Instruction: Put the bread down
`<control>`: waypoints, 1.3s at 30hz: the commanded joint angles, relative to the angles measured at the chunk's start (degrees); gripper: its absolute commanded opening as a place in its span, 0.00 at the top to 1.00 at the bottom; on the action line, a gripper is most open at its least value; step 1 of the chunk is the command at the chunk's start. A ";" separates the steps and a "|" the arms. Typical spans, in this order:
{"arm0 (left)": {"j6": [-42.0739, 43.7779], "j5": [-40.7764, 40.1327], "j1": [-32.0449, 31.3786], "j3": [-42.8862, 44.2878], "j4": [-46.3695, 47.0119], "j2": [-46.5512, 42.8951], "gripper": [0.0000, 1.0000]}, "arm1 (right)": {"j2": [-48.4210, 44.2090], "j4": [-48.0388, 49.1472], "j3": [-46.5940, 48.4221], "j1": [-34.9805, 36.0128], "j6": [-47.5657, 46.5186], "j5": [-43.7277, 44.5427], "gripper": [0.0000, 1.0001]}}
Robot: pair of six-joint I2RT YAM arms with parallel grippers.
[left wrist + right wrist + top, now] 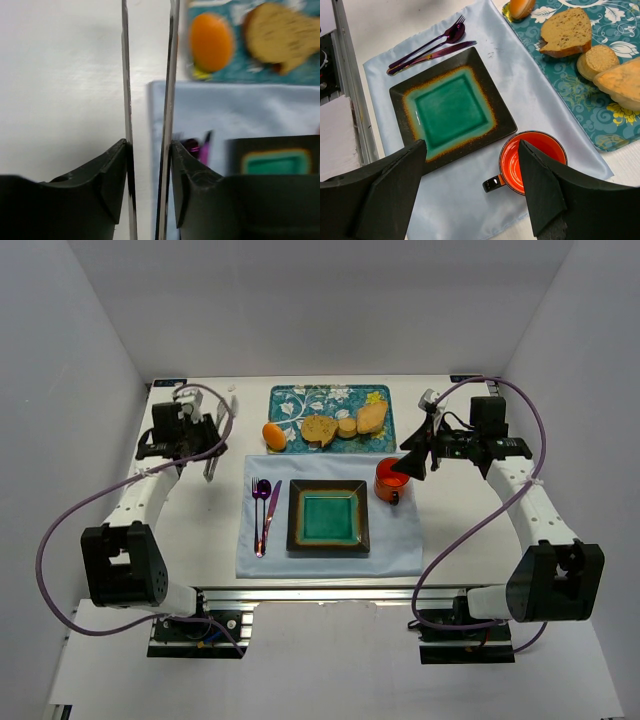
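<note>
Bread slice [319,429]: we find it on the tray [378,395], beyond the plate [328,518]; right gripper [413,464] nearer, open, empty; left gripper [211,462] apparently narrowed, holding metal tongs.

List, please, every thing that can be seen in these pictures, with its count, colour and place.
White table: one, under everything.
Light blue cloth placemat: one, centre of table.
Square green ceramic plate with dark rim: one, on placemat.
Purple metal cutlery: fork, spoon, knife, left of plate.
Orange mug: one, placemat's far right corner.
Teal floral tray: one, behind placemat.
Orange-brown bread roll: one, tray's left edge.
Brown bread pieces: three, on tray.
Left end effector: black, holding metal tongs with thin arms close together, nothing visible between, over bare table.
Right end effector: black, open, above mug and plate.
</note>
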 commanded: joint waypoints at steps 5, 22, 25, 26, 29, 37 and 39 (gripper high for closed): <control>-9.85 11.82 -8.77 11.17 -2.43 1.39 0.48 | -2.92 -0.30 0.31 -0.97 -0.38 -0.82 0.21; -3.89 -7.59 -32.59 28.05 -10.34 15.72 0.47 | -6.08 0.05 -2.77 -3.61 0.06 -1.43 0.20; -1.87 -12.85 -35.23 28.76 -10.51 16.77 0.46 | -6.08 0.14 -2.94 -3.79 0.24 -1.78 0.20; -1.43 -14.53 -35.76 29.37 -10.69 17.47 0.45 | -6.08 0.22 -2.94 -3.79 0.33 -1.87 0.20; 0.33 -19.29 -38.04 29.90 -10.34 18.27 0.45 | -5.91 0.40 -2.94 -3.79 0.59 -2.14 0.20; 3.94 -23.69 -41.30 30.34 -9.90 21.43 0.44 | -5.82 0.40 -3.29 -3.88 0.77 -2.31 0.20; 4.12 -23.95 -41.39 29.64 -9.37 21.70 0.44 | -6.00 0.49 -3.38 -3.79 0.77 -2.23 0.20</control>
